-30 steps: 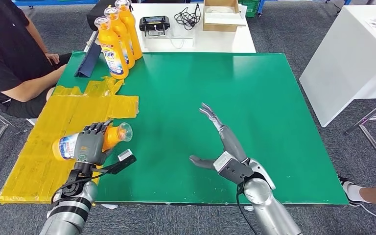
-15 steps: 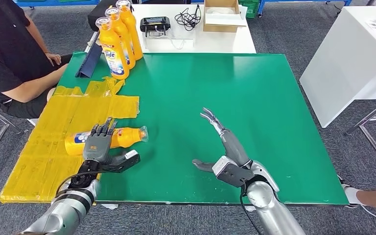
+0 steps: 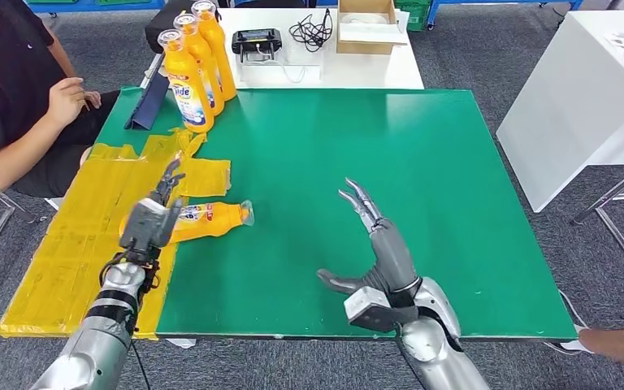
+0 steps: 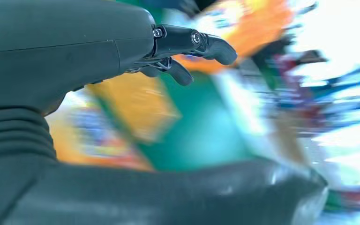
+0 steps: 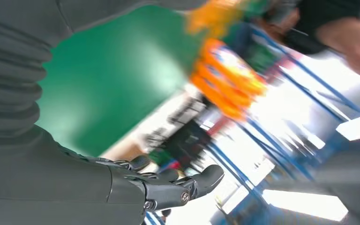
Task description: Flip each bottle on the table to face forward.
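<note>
Bottle lies on its side near the green table's left edge, half on the yellow tape patch, long axis across the table, cap end pointing right. Left hand sits right over its base end, fingers spread, gripping nothing. Right hand hovers well apart mid-table, open and empty. Three upright bottles stand at the far-left corner; a seated person is beside that edge.

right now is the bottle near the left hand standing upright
No, the bottle lies on its side beside the left hand.
</note>
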Controlling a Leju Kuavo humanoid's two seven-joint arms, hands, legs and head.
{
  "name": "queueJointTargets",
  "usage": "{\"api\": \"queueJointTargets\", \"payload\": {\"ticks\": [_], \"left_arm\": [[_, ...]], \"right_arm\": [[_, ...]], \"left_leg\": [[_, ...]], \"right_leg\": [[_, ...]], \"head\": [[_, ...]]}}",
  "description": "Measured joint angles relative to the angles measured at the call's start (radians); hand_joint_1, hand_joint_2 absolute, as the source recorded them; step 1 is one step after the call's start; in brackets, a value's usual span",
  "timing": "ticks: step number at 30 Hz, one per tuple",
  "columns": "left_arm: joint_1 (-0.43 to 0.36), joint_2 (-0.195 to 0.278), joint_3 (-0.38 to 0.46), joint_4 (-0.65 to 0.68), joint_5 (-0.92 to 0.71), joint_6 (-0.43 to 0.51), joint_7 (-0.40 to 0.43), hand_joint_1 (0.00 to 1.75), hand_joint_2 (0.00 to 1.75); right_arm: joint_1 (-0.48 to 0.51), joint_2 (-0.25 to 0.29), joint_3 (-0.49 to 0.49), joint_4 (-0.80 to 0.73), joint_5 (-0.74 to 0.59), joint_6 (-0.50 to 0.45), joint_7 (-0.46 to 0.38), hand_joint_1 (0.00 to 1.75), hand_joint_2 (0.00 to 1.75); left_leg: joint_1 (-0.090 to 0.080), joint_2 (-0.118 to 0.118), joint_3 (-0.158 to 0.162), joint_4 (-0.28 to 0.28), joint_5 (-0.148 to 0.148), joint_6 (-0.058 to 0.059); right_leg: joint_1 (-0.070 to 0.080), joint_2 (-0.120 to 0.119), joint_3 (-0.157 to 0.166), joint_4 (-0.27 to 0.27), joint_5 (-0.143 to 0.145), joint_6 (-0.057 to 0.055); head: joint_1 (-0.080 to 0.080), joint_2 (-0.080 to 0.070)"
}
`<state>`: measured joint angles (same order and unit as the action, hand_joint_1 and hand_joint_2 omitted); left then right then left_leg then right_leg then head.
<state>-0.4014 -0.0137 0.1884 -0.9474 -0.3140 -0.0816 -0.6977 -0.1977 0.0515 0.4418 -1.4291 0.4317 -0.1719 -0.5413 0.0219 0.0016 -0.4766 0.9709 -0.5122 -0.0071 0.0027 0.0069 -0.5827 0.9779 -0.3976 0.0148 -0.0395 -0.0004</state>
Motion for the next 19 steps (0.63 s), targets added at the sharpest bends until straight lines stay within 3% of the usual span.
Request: {"api": "queueJointTargets", "payload": {"ticks": [4, 10, 15, 19], "left_arm": [[0.104, -0.026, -0.024, -0.287, 0.084, -0.066, -0.005, 0.0, 0.0], [0.214, -0.039, -0.092, -0.538, 0.082, -0.051, -0.006, 0.0, 0.0], [0.31, -0.04, -0.184, -0.714, 0.123, 0.09, -0.005, 0.0, 0.0], [0.341, -0.044, -0.192, -0.865, 0.229, 0.154, -0.006, 0.0, 0.0]], "right_arm": [[0.053, 0.046, -0.043, -0.081, -0.03, -0.046, -0.057, 0.0, 0.0], [0.095, 0.068, -0.085, -0.151, -0.03, -0.06, -0.076, 0.0, 0.0], [0.127, 0.079, -0.126, -0.206, -0.05, -0.159, -0.123, 0.0, 0.0], [0.157, 0.084, -0.155, -0.294, -0.092, -0.223, -0.139, 0.0, 0.0]], "left_leg": [[0.0, 0.0, -0.004, 0.0, -0.001, -0.001], [-0.001, 0.0, -0.005, 0.0, -0.001, 0.0], [-0.001, 0.0, -0.006, 0.0, -0.001, 0.0], [-0.001, 0.0, -0.006, 0.0, -0.002, 0.0]], "right_leg": [[0.0, 0.0, -0.004, 0.0, -0.001, 0.0], [-0.001, 0.0, -0.005, -0.001, -0.001, 0.0], [-0.001, 0.0, -0.006, -0.001, 0.0, 0.0], [-0.001, 0.0, -0.006, -0.001, -0.001, 0.0]], "head": [[0.0, 0.0], [0.0, 0.0], [0.0, 0.0], [0.0, 0.0]]}}
